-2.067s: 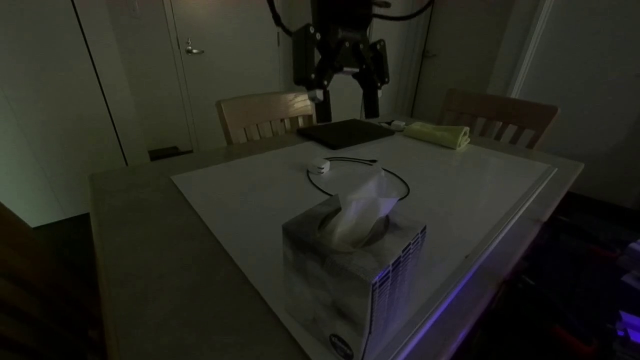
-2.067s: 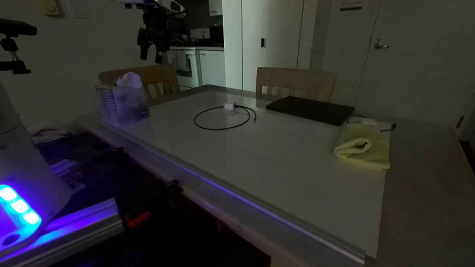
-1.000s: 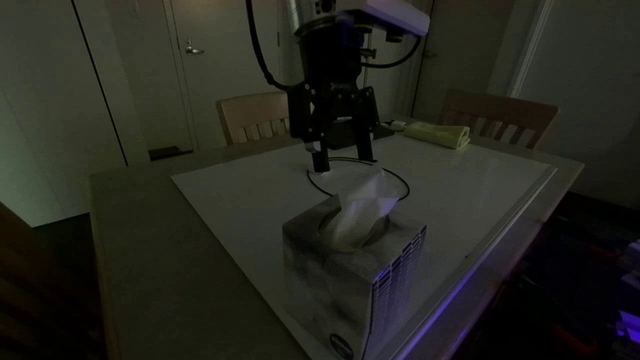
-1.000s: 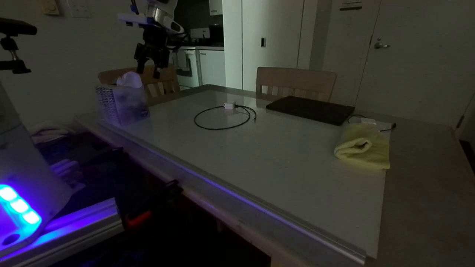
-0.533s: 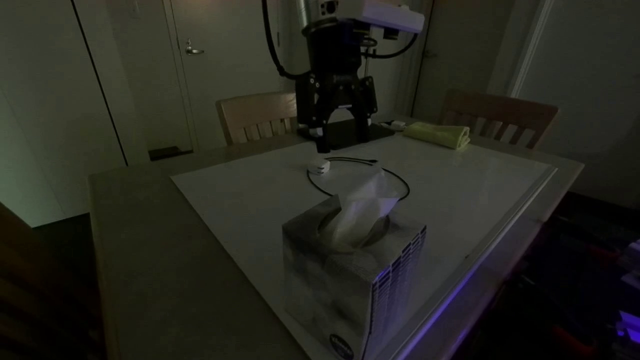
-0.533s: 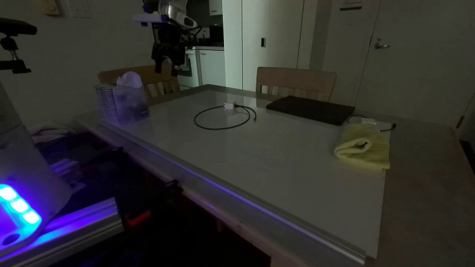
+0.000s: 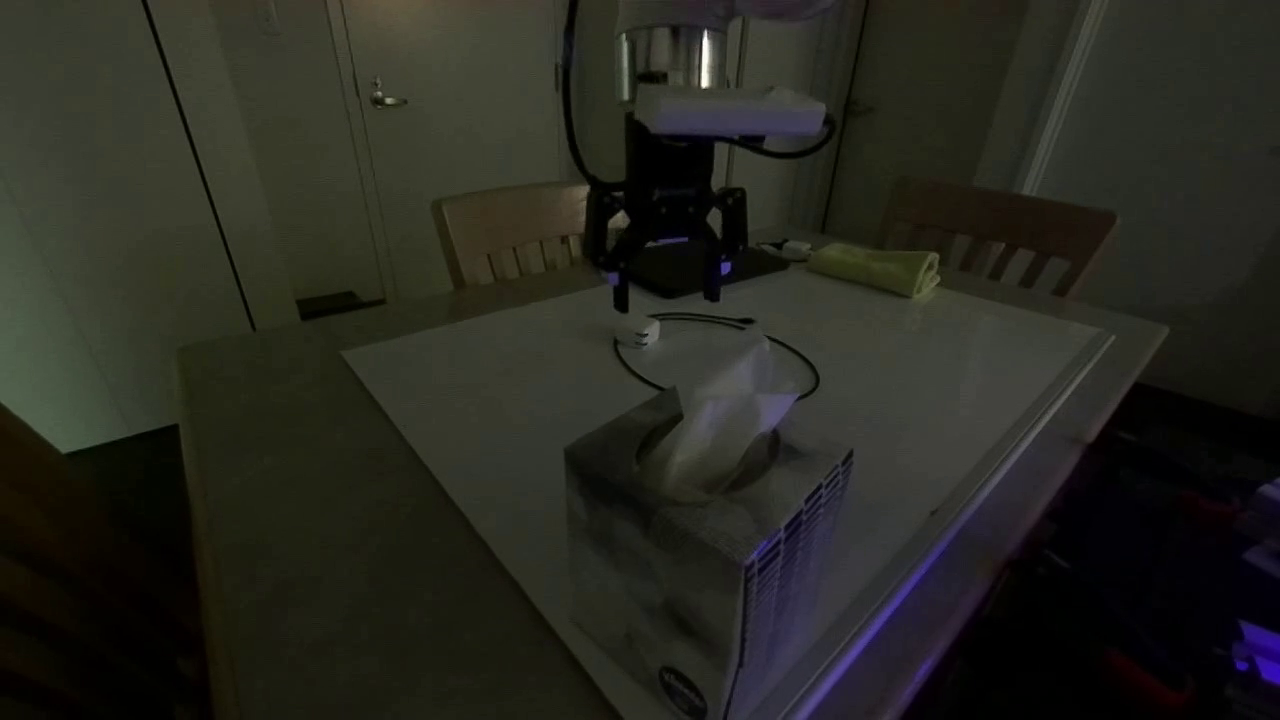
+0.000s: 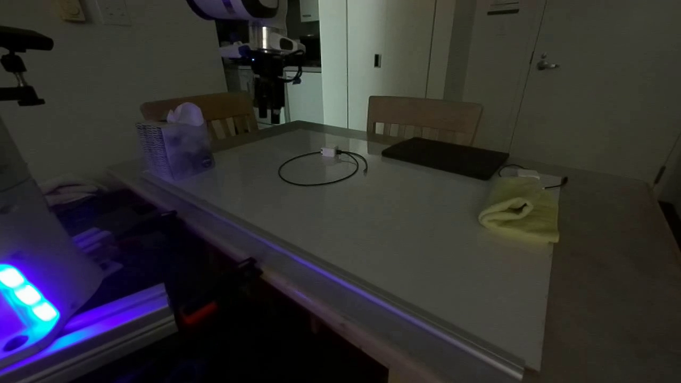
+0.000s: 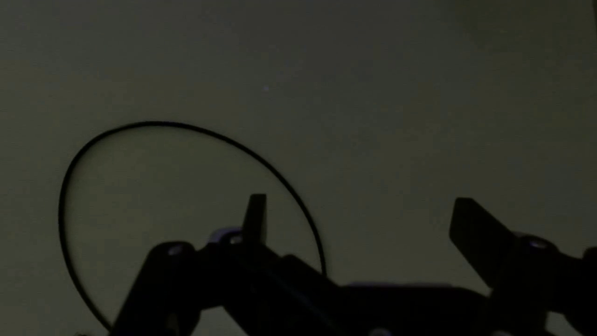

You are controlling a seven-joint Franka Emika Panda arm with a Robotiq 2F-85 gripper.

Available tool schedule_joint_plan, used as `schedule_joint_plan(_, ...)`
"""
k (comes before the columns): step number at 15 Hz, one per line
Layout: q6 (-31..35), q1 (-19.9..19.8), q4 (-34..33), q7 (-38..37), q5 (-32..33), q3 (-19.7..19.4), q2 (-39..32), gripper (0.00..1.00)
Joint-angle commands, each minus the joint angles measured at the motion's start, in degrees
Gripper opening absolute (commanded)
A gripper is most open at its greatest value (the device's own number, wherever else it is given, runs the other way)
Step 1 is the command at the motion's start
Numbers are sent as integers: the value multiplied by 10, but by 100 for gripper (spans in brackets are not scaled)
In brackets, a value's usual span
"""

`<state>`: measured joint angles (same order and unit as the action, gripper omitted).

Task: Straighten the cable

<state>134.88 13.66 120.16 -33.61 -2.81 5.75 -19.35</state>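
Gripper (image 9: pixel 359 197): jaws spread, nothing held; I've just swung it upright, down toward the cable (image 8: pixel 314 185).
Cable: unmoved, looped on the board (image 8: pixel 404 234).
Straightening: not begun; the new pose probably lines me up to descend.

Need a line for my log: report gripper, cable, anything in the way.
Gripper open, nothing held. Cable curled in a loop, not yet straightened. White adapter right at the cable, possible snag; tissue box stands apart.
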Motion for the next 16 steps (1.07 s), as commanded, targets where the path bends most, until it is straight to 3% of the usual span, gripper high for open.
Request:
schedule_joint_plan(1, 6, 6, 1, -25, 12, -11, -7, 100)
schedule_joint_plan(6, 6, 8, -1, -31, 17, -14, -12, 100)
schedule_joint_plan(16, 90, 48, -39, -306, 136, -92, -83, 100)
